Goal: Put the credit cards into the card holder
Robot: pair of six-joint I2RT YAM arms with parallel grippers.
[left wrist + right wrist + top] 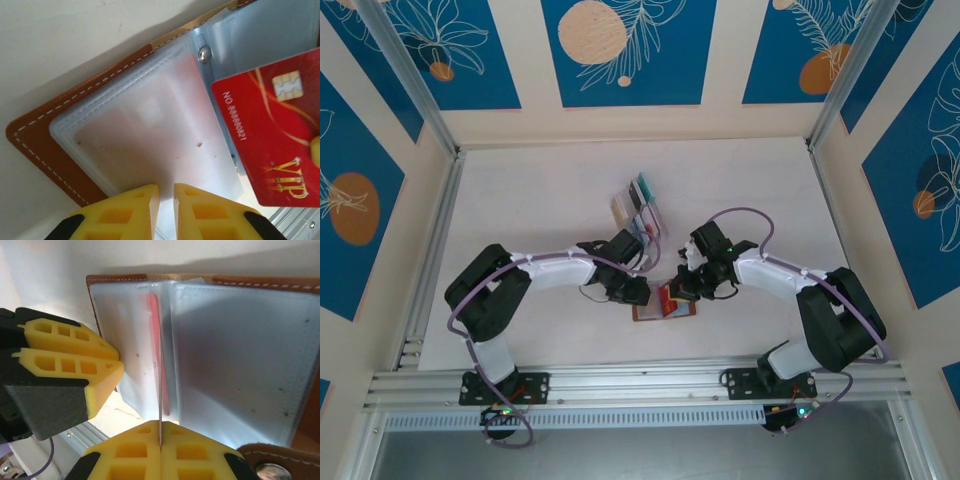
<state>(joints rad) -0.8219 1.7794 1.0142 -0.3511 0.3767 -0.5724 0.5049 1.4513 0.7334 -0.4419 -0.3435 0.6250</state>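
- The right tool is clamped together on the near edge of the red card. The card reaches into the open card holder close to its middle fold.
- The left tool sits at the left leaf of the clear pockets, its fingers a narrow slit apart. Whether it pinches the plastic, I cannot tell.
- The two tools face each other across the holder, close together.
- The card is glossy red with a gold chip, a white number and gold "VIP" lettering.
- The holder lies spread flat on the bench. It is brown leather with pale stitching, and its snap tab is at the near right.
- A rack with more cards standing in it is just far of the holder.
- The bench's near rail runs close by the holder. To the left, right and far back the bench is bare.
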